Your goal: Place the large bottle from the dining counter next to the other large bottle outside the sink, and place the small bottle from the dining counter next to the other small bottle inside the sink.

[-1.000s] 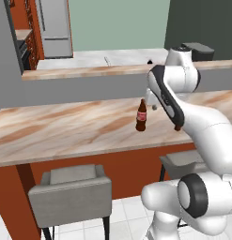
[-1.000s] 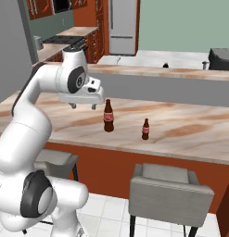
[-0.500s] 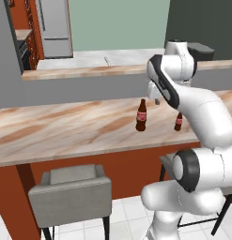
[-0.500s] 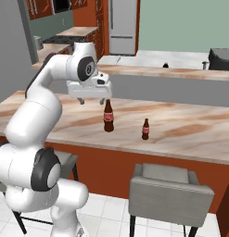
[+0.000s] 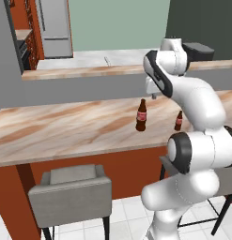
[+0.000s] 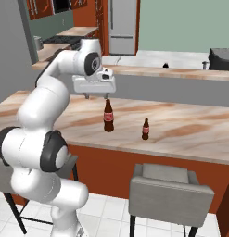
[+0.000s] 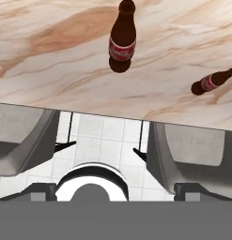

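Tall dark brown red-banded cola bottle (image 6: pixel 108 116) upright on tan marbled dining counter (image 5: pixel 65 126), tiny brown bottle (image 6: pixel 145 129) near. Two-finger gripper (image 6: pixel 97 96) above, apart; jaws wide open. Best to descend squarely, closing on the body.

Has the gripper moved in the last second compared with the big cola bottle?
Yes. The gripper has swung across and now hangs higher up and off to the side of the large bottle, which stands where it was on the dining counter.
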Robot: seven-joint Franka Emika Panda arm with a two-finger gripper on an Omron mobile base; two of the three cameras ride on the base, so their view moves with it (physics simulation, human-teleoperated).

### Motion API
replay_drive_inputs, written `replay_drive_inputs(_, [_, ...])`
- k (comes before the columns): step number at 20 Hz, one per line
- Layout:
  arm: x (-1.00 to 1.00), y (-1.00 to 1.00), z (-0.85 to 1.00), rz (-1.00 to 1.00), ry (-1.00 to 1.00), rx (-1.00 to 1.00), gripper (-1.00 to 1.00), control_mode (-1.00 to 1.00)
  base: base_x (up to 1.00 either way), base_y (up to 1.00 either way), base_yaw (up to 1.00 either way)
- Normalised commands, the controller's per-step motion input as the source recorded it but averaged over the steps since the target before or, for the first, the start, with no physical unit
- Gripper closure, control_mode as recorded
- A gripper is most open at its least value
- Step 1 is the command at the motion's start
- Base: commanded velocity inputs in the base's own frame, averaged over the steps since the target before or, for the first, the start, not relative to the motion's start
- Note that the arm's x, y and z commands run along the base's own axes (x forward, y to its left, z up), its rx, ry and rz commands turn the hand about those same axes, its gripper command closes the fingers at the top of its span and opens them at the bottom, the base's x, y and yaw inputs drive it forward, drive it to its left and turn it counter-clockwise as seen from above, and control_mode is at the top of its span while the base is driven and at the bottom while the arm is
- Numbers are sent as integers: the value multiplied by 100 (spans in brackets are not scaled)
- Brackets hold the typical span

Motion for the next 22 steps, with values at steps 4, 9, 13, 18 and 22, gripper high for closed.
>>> replay_drive_inputs(4, [39, 0, -12, 1, 0, 1, -100, -100, 0, 0, 0])
replay_drive_inputs(9, [43, 0, -21, 1, -1, 2, -100, -100, 0, 0, 0])
replay_drive_inputs(13, [44, 0, -24, 1, -3, 3, -100, -100, 0, 0, 0])
replay_drive_inputs(18, [40, 0, -21, 1, -6, 3, -100, -100, 0, 0, 0])
replay_drive_inputs(22, [45, 0, -21, 1, -1, 0, -100, -100, 0, 0, 0])
